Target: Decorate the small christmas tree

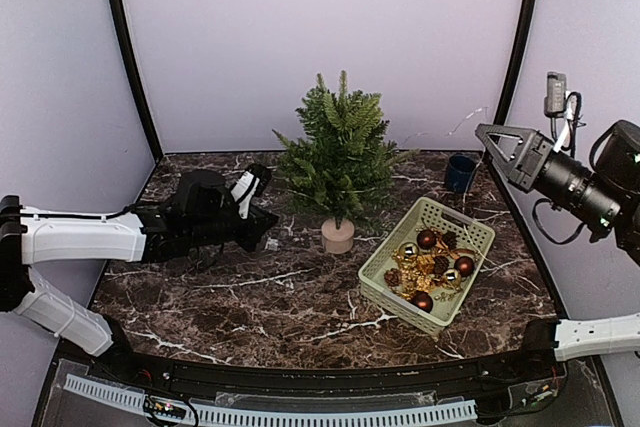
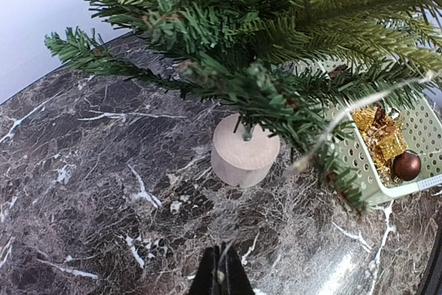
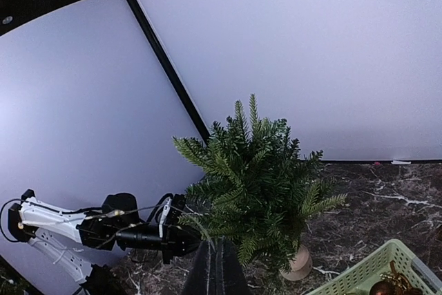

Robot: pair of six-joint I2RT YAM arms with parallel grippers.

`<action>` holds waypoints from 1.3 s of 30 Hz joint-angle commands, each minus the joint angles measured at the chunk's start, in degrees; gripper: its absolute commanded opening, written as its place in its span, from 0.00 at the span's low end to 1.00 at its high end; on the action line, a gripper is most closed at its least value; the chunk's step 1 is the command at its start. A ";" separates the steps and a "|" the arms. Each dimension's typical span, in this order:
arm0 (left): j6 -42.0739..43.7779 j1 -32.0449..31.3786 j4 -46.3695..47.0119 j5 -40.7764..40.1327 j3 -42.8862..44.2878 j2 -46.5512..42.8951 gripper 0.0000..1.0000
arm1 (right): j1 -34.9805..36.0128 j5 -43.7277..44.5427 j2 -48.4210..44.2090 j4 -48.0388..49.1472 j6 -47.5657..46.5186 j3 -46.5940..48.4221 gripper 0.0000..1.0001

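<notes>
The small christmas tree (image 1: 340, 152) stands in its beige pot (image 1: 338, 235) mid-table; the left wrist view shows its branches (image 2: 276, 46) and pot (image 2: 244, 151) close up. My left gripper (image 1: 270, 218) lies low just left of the pot, shut (image 2: 222, 269) on a thin light string with a tiny bulb between the jaws. The string (image 2: 373, 101) crosses the tree's lower right branches. My right gripper (image 1: 481, 131) hangs high at the right, above tree height. It is shut (image 3: 221, 248) on the same thin string (image 3: 114, 213), which trails left over the left arm.
A pale green basket (image 1: 470, 230) right of the pot holds brown and gold baubles (image 1: 426, 239) and gold ornaments. A dark blue cup (image 1: 460, 172) stands at the back right. White walls enclose the marble table (image 1: 200, 297).
</notes>
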 commanded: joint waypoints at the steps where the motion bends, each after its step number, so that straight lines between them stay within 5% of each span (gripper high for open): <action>1: 2.71 0.56 2.92 3.09 1.05 0.15 0.00 | 0.05 -1.71 -2.97 -0.07 2.47 -1.62 0.00; 16: 4.46 0.69 5.63 3.64 0.63 2.39 0.00 | 0.02 2.64 -6.10 -2.74 6.02 -5.79 0.00; 39: 3.25 0.63 9.82 3.34 -5.69 -3.74 0.00 | 0.04 -7.56 -5.72 0.23 4.80 -7.05 0.00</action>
